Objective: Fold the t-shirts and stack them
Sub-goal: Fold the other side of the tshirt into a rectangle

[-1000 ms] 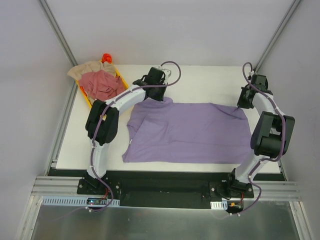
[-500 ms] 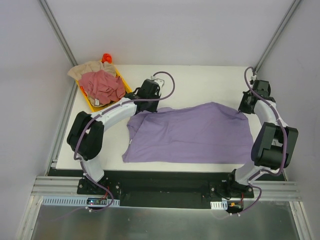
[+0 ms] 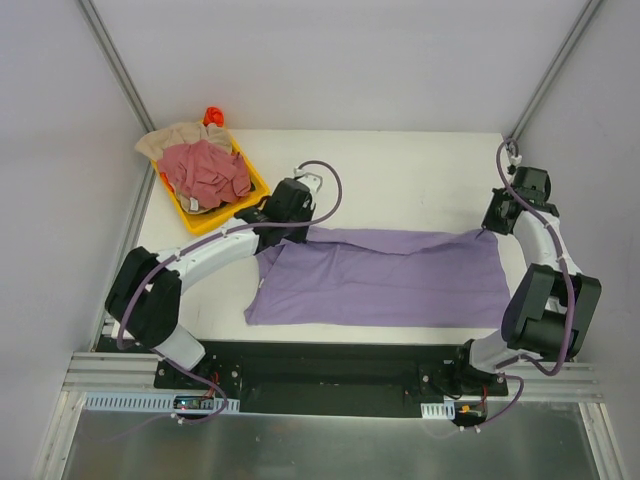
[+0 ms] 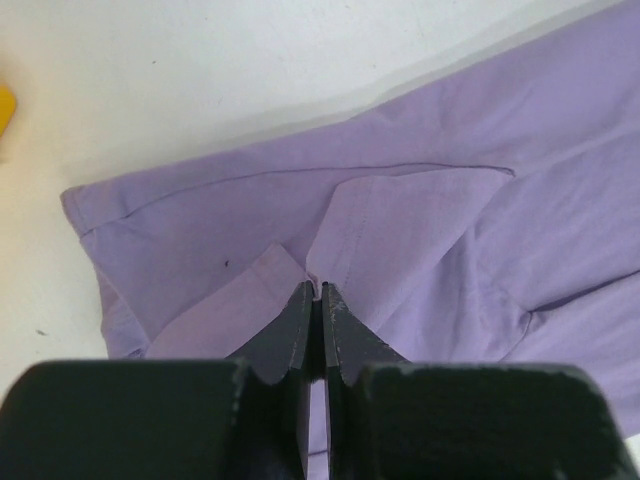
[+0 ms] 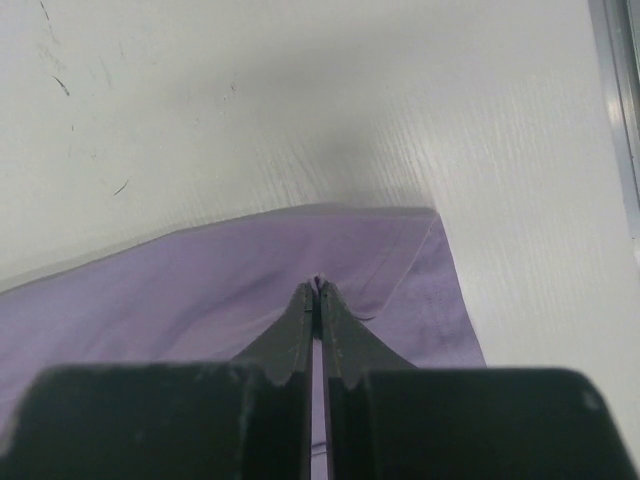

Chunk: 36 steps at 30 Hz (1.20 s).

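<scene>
Lavender t-shirt (image 3: pixel 390 275) lies on the white table (image 3: pixel 400 170), stretched left to right as a long band. Its far part looks doubled over onto the rest. It sits toward the near side of the table, between the two arms.

Left fingers (image 4: pixel 298 320): pressed together on a pinch of purple cloth at the shirt's far left edge, beside a sleeve fold.

Right fingers (image 5: pixel 298 325): likewise clamped on a thin fold of the same shirt, near its far right corner, with bare table beyond.

Yellow tray (image 3: pixel 238 203) sits at the far left corner of the table. It holds a crumpled pink-red t-shirt (image 3: pixel 205 170) on top of a beige t-shirt (image 3: pixel 172 140), which spills over the tray's far rim.

Small orange-red object (image 3: pixel 212 115) lies just behind the tray; kind unclear.
</scene>
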Available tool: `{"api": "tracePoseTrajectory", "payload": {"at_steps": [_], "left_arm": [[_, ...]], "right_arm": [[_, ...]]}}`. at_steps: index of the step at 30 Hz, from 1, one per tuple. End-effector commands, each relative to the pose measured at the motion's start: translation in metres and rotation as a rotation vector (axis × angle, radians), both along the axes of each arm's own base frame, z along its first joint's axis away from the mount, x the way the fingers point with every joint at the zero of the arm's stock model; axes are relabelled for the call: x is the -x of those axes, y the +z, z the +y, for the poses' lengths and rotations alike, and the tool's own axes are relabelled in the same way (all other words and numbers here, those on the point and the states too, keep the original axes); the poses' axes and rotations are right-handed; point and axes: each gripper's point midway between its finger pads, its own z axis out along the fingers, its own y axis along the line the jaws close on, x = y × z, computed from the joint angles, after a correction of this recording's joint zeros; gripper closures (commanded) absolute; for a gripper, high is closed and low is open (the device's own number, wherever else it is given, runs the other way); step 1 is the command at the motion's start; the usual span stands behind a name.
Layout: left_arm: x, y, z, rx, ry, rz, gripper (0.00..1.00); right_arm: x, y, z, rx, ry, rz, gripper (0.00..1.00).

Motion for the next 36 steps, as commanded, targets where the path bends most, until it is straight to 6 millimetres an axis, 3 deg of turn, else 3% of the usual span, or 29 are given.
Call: {"api": "tracePoseTrajectory", "payload": {"at_steps": [1, 9, 18, 22, 30, 31, 33, 35, 36], "left_arm": [[0.000, 0.020, 0.010, 0.016, 0.043, -0.066, 1.00], [0.018, 0.027, 0.012, 0.052, 0.007, -0.071, 1.00], [0.044, 0.015, 0.019, 0.080, 0.003, -0.029, 1.00], [0.059, -0.004, 0.015, 0.089, -0.023, 0.041, 1.00], [0.081, -0.037, 0.026, 0.058, 0.018, 0.134, 1.00], [0.084, -0.038, 0.027, 0.058, 0.018, 0.146, 0.97], [0.090, -0.034, 0.028, 0.070, 0.016, 0.157, 0.82], [0.098, -0.026, 0.027, 0.095, -0.001, 0.166, 0.70], [0.105, -0.020, 0.023, 0.127, -0.027, 0.176, 0.55]], "right_arm": [[0.005, 0.022, -0.001, 0.003, 0.003, -0.059, 0.99], [0.017, 0.033, -0.004, 0.012, -0.002, -0.073, 0.99], [0.027, 0.028, -0.001, 0.003, 0.015, -0.061, 0.98], [0.035, 0.020, 0.000, 0.004, 0.019, -0.046, 0.96], [0.056, -0.003, -0.008, 0.041, -0.032, 0.046, 0.91], [0.063, -0.005, -0.018, 0.083, -0.076, 0.068, 0.87], [0.074, -0.003, -0.030, 0.135, -0.154, 0.095, 0.61], [0.086, 0.006, -0.045, 0.208, -0.241, 0.112, 0.59], [0.091, 0.012, -0.050, 0.229, -0.275, 0.112, 0.50]]}}
